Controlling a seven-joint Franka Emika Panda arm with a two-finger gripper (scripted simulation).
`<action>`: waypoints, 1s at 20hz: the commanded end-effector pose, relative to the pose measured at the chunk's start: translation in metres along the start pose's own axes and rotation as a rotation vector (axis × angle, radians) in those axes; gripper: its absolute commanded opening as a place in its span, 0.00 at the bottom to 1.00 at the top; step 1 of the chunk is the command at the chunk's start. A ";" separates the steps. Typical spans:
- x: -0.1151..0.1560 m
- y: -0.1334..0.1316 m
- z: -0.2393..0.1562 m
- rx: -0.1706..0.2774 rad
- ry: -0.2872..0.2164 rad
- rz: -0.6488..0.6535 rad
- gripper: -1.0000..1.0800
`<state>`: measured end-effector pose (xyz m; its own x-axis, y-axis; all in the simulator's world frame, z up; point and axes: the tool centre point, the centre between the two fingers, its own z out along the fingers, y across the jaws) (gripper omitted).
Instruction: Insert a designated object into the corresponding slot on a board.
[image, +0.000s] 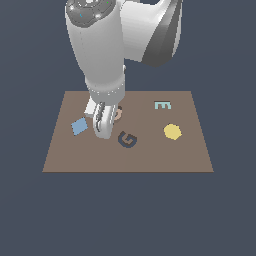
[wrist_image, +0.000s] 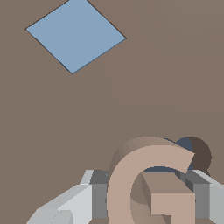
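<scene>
Tan G piece (wrist_image: 144, 183), between fingers (wrist_image: 70, 205) in wrist view, nearly hidden outside.

The arm (image: 100, 45) is glossy white, built of thick rounded links. A dark grey, shiny band curves across the bulky upper joint housing (image: 162, 42). The top of the near link ends in a grey domed cap (image: 89, 10) with small pale dots and a few tiny cyan marks. A ring of small pale studs circles the wrist flange (image: 106, 92). The end effector (image: 102, 122) is white with a dark slot down its face; in the wrist view its fingers (wrist_image: 74, 203) are blocky, light grey with darker grey pads.
</scene>
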<state>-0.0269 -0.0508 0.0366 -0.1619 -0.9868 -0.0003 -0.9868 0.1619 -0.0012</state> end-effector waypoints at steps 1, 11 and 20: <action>-0.013 -0.011 -0.001 0.000 0.000 0.064 0.00; -0.047 -0.048 -0.003 0.000 0.000 0.251 0.00; -0.059 -0.068 -0.004 0.000 0.001 0.337 0.00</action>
<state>0.0472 -0.0047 0.0401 -0.4688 -0.8833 -0.0001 -0.8833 0.4688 -0.0009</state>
